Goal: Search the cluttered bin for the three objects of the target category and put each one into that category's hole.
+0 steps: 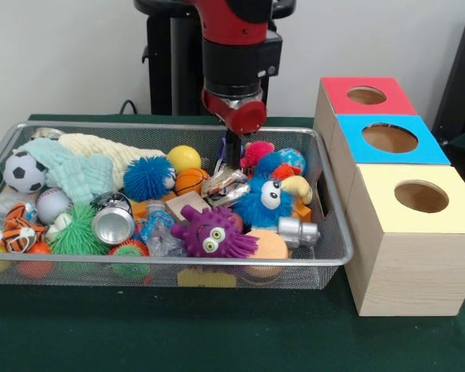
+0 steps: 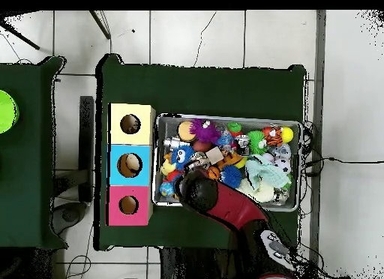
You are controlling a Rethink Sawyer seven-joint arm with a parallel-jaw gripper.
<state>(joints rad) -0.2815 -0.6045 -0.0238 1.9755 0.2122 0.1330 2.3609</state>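
Well, the gripper (image 1: 231,155) is down inside the wire mesh bin (image 1: 337,225), hanging from the red wrist at the back middle of the pile, right over a crinkled silvery wrapper (image 1: 226,186). Its dark fingers show below the wrist and are closed, but I cannot tell whether they have hold of anything.

Close around it sit a small basketball (image 1: 191,180), a yellow ball (image 1: 184,158), a spiky blue ball (image 1: 146,177) and a blue plush bird (image 1: 263,200) with a yellow beak. Further out there is a purple plush monster (image 1: 213,234), a metal can (image 1: 113,223) lying on its side with its open mouth toward the front of the bin and its long axis running front to back, a green spiky ball (image 1: 77,229), a soccer ball (image 1: 23,171) and a tiger-striped toy (image 1: 19,229).

Beside the bin stand three boxes, each with a round hole: red (image 1: 367,96), blue (image 1: 390,138) and yellow (image 1: 421,196). From above, something pale seems to lie in the blue box's hole (image 2: 130,165), so one item may be in already, though I can't be sure. The bin is still crowded, so I'd judge most of the sorting remains. Which category is wanted, the scene doesn't say.
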